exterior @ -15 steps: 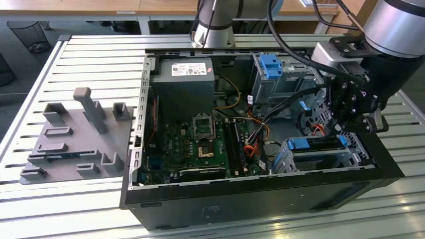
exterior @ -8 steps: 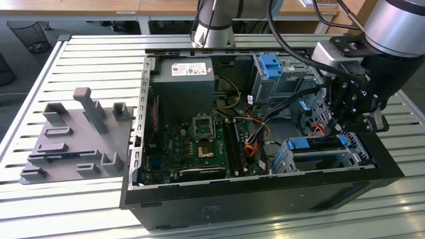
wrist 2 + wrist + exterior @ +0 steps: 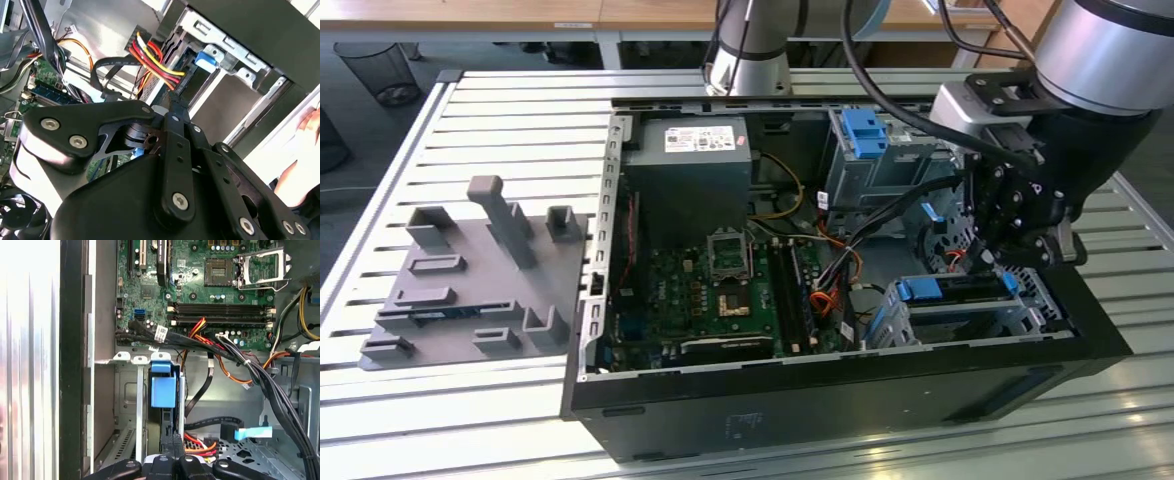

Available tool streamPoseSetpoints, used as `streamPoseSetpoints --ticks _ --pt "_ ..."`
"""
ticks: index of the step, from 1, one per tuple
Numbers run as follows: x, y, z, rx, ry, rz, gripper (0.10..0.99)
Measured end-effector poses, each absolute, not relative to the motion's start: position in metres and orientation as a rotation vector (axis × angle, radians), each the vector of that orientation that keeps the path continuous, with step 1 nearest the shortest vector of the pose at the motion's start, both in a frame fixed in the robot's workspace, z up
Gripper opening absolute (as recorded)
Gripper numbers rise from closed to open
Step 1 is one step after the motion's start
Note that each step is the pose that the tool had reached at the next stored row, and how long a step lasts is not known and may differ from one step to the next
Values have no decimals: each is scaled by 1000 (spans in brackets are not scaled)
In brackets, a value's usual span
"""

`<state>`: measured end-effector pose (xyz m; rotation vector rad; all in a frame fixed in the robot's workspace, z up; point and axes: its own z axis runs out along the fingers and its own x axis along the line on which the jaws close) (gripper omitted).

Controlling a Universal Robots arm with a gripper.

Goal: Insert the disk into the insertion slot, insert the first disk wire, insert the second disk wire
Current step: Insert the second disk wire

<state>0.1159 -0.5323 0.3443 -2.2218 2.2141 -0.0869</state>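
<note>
Jaws look pinched together; gripper (image 3: 173,103) hangs right over the disk (image 3: 958,290), seated lengthwise in the insertion slot (image 3: 981,322), red-yellow wires (image 3: 156,62) just beside.

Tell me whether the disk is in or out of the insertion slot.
In: the disk sits inside the insertion slot, its blue carrier between the cage walls.

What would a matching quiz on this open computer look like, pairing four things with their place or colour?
Things:
1. gripper
2. disk
3. motherboard
4. grey block tray

Descriptions:
A. green
B. on the slatted table, at the exterior view's left
C. blue-framed, in the insertion slot
D. right above the disk

Pairs: 1-D, 2-C, 3-A, 4-B
</note>
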Motion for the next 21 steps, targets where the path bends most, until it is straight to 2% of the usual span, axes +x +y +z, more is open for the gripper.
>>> streamPoseSetpoints --ticks 9,21 --pt "102 -532 344 -2220 2212 -88 106" --pt "102 -518 367 -2220 2213 -88 106"
